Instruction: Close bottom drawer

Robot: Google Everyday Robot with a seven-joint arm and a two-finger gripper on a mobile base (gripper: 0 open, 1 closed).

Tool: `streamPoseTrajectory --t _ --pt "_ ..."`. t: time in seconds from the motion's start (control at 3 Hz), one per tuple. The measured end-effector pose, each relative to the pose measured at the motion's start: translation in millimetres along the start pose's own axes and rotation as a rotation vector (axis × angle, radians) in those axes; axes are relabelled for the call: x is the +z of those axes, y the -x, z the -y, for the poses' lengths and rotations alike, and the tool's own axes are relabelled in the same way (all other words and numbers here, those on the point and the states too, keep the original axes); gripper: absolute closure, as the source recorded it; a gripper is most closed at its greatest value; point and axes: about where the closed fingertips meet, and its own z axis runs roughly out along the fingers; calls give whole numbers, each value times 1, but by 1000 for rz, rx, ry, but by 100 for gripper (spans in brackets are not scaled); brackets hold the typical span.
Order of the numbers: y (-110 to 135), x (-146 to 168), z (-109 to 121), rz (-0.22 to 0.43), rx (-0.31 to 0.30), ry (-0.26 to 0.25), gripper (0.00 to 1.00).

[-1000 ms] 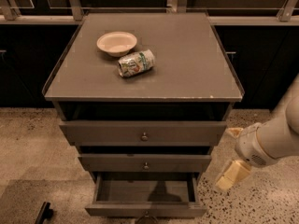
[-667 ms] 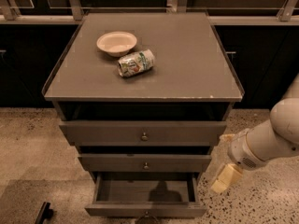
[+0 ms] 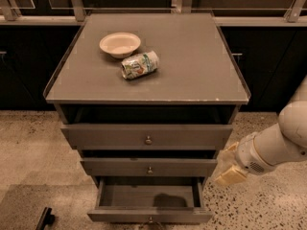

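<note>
Lower right of frame: gripper, level with the middle drawer and just beside the cabinet's right edge, barely shifted over the past second. Nothing held; about half open, narrowing. Bottom centre: bottom drawer, pulled out exactly as before, untouched. No closing progress yet.

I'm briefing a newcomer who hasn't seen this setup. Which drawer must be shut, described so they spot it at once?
Find the grey-brown cabinet with a bowl and a can on top; the gripper hangs by its right side. Of its three stacked drawers, the bottom drawer is the lowest. Unlike the two above, it is pulled far out, showing its inside.
</note>
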Motion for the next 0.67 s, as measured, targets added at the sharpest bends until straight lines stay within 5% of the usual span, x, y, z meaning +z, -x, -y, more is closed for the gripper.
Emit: streamPoseTrajectory --t 0.67 --pt "-4 23 -5 30 21 6 89"
